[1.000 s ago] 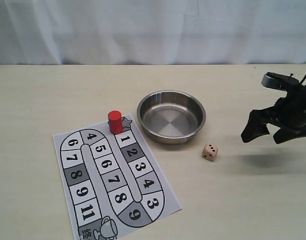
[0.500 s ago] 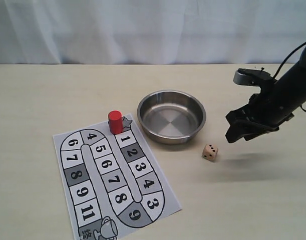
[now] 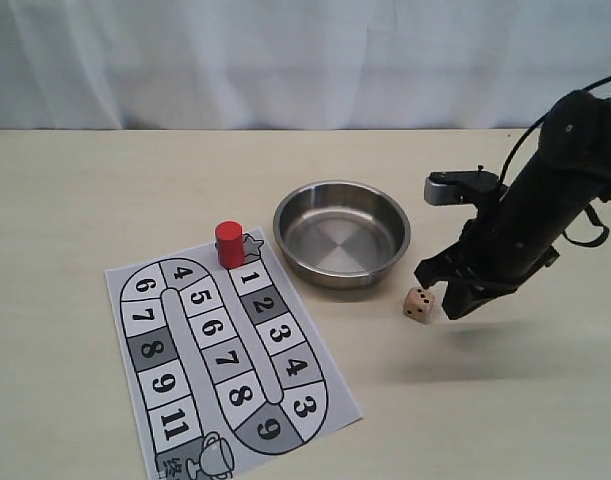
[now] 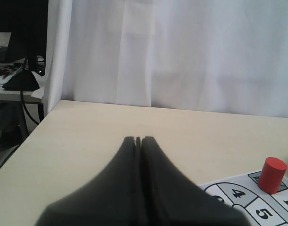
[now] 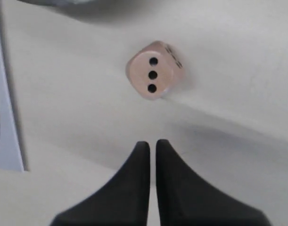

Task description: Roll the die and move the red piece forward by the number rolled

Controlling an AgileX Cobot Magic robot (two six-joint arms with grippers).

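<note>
The beige die (image 3: 419, 304) lies on the table just in front of the steel bowl (image 3: 342, 232); in the right wrist view the die (image 5: 154, 70) shows a three-pip face to the camera. My right gripper (image 3: 440, 292) hangs low right beside the die, on its right. Its fingers (image 5: 152, 143) are almost together with nothing between them, a short way from the die. The red piece (image 3: 229, 244) stands upright at the board's start star, next to square 1. My left gripper (image 4: 138, 139) is shut and empty, with the red piece (image 4: 272, 175) off to one side. The left arm is outside the exterior view.
The paper game board (image 3: 225, 350) with numbered squares lies at the front left. The bowl is empty. A white curtain (image 3: 305, 60) closes off the back of the table.
The right arm has swung in from the right edge, leftward, ending beside the die. Die, red piece and bowl have not moved.
</note>
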